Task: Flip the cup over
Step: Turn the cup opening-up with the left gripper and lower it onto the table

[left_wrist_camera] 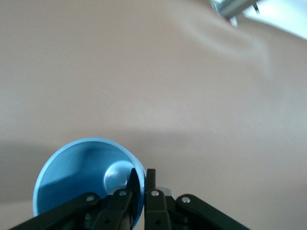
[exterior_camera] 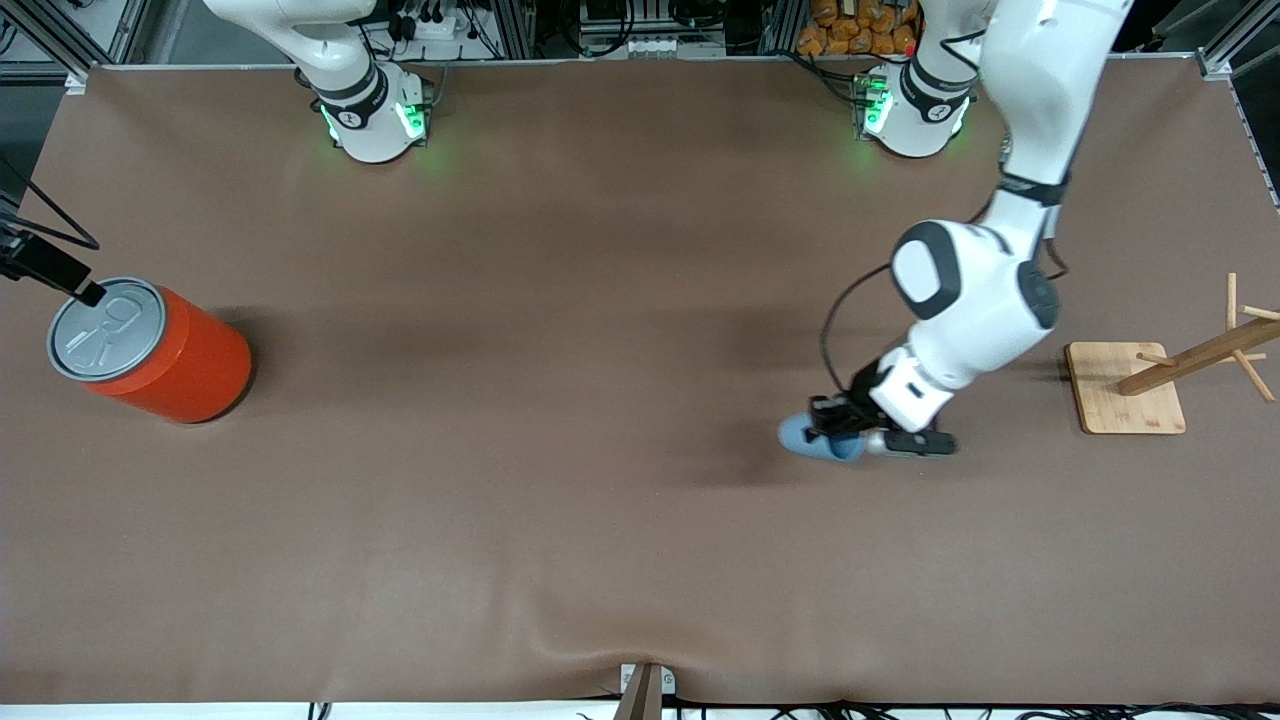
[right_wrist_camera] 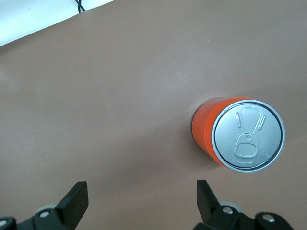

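Cup (exterior_camera: 808, 437) (light blue, darker blue inside) is held up above the brown surface (exterior_camera: 560, 400), toward the left arm's end, its mouth showing in the left wrist view. Left claw (exterior_camera: 835, 425) is pinching the cup's rim (left_wrist_camera: 136, 179), one finger (left_wrist_camera: 133, 184) sitting inside the mouth and the other (left_wrist_camera: 150, 184) pressing on the outer wall. Wooden rack (exterior_camera: 1160, 375) on a square base is standing farther toward the left arm's end, slightly farther from the front camera. Orange can (exterior_camera: 150, 350) with a grey lid is standing upright near the right arm's end, well apart from the cup. Right claw (right_wrist_camera: 141, 201) is waiting spread wide above the surface beside the can.
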Motion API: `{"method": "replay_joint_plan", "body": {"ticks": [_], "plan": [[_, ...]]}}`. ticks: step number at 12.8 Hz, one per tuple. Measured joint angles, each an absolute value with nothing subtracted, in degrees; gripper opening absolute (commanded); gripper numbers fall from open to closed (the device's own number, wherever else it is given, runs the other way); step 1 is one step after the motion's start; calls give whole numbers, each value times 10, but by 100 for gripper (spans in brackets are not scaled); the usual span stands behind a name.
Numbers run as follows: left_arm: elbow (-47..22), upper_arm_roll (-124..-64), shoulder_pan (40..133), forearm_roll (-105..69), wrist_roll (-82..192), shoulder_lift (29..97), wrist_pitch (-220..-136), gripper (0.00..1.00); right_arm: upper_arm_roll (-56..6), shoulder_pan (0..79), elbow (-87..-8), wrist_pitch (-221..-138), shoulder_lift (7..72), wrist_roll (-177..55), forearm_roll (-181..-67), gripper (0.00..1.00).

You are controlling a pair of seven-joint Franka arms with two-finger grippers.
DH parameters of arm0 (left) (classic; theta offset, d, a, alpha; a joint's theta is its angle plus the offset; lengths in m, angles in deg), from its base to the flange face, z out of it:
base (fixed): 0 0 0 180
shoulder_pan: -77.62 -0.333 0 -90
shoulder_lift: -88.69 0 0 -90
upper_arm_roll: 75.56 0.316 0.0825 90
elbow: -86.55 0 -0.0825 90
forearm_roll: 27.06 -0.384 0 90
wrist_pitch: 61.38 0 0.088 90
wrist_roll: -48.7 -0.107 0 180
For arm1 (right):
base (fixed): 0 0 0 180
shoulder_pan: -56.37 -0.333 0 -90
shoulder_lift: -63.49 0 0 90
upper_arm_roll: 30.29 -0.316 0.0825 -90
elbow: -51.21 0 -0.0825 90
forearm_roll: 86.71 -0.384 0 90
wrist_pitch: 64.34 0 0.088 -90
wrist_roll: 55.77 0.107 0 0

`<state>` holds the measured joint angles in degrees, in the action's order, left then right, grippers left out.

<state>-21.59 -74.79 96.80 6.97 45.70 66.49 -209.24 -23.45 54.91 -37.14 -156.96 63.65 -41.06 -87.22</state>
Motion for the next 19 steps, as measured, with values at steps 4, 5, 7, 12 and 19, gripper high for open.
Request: {"method": "replay_joint_plan", "body": {"ticks": [4, 5, 7, 12, 19], "plan": [[-198, -695, 967, -243, 653, 674, -2092, 0, -235, 548, -362, -1540, 636, -412, -872, 100], [-194, -688, 966, -300, 690, 664, -2092, 0, -236, 547, -361, -1533, 636, -412, -872, 100], [-191, -682, 963, -372, 726, 637, -2093, 0, -236, 547, -361, -1528, 636, -412, -872, 100], [-223, -681, 948, -403, 735, 604, -2093, 0, -239, 541, -356, -1529, 636, -412, -872, 100], [-215, -680, 935, -404, 735, 605, -2098, 100, -239, 539, -356, -1536, 635, -472, -872, 100]]}}
